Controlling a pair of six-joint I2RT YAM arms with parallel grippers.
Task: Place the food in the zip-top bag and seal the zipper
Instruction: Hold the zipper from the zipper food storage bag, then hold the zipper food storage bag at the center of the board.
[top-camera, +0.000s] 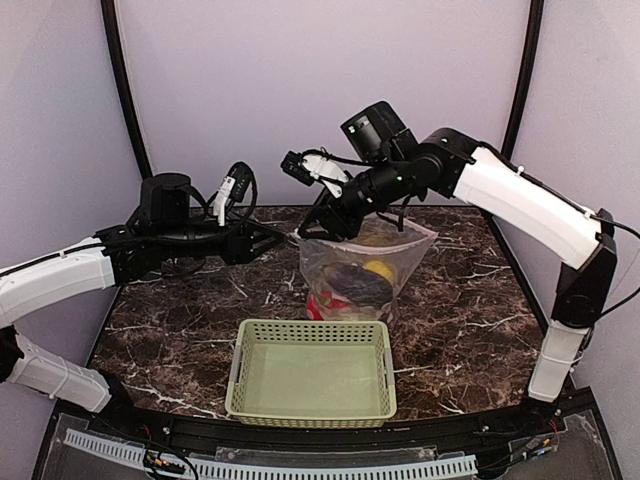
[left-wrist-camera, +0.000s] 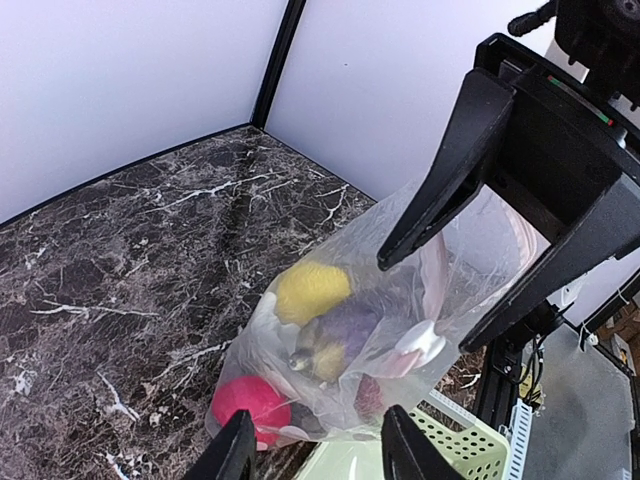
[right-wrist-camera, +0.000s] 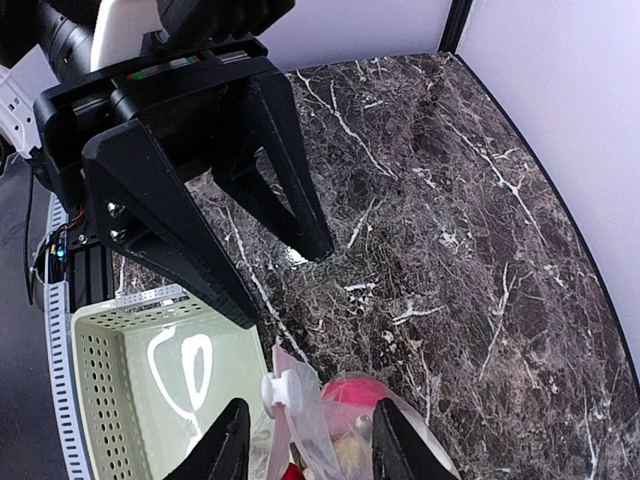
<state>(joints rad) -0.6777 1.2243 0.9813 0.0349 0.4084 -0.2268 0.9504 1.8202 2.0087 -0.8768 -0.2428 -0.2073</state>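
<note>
Toy food (left-wrist-camera: 312, 290) already bagged, the zip-top bag (top-camera: 410, 245) stands upright as the spread right claw (right-wrist-camera: 312, 408) straddles its zipper slider (right-wrist-camera: 281, 390), apparently for sealing; the left claw (right-wrist-camera: 285, 281) hangs released alongside.

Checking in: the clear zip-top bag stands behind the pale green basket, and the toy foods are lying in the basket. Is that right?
Not quite. The pale green perforated plastic basket holds nothing; the toy foods sit inside the clear crinkly plastic bag, as the top external view shows. The bag does stand behind the basket.
</note>
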